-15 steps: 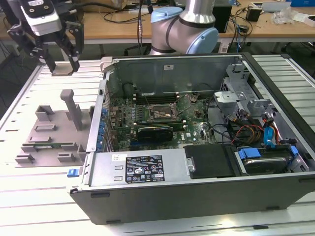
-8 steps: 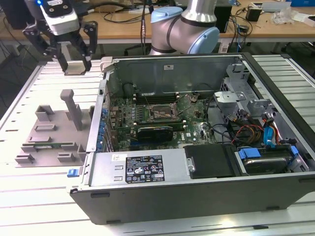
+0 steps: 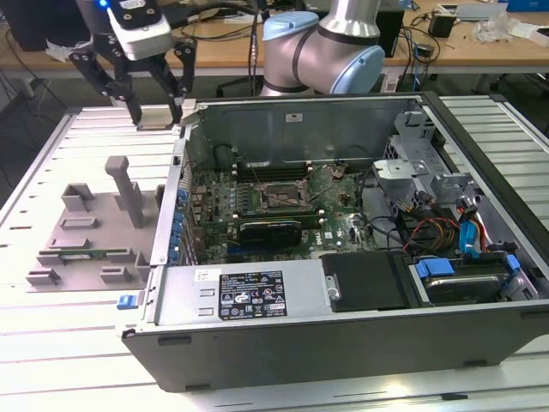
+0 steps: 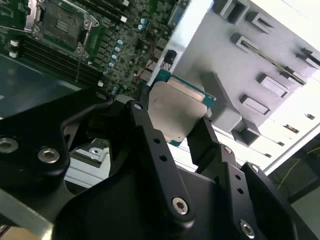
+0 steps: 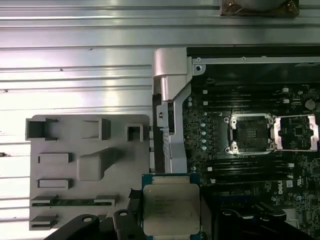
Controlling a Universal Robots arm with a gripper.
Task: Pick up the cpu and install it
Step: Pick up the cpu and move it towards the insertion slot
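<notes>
While the motherboard socket (image 5: 250, 134) lies open inside the computer case (image 3: 343, 343), the cpu (image 5: 171, 209) is gripped by its edges in the tool (image 3: 157, 119), whose fingers (image 4: 205, 142) are closed on it, and is held raised beside the case wall, near the grey fixture (image 3: 86, 236) on the worktop (image 3: 51, 360).

Place: robotics lab or test workshop;
Bench: slatted metal table (image 3: 60, 369) under the open computer case (image 3: 360, 343);
Behind the case: robot arm (image 3: 326, 47); wooden desks (image 3: 463, 53) strewn with cables (image 3: 225, 19);
Beside the case: grey parts fixture (image 3: 86, 236)
</notes>
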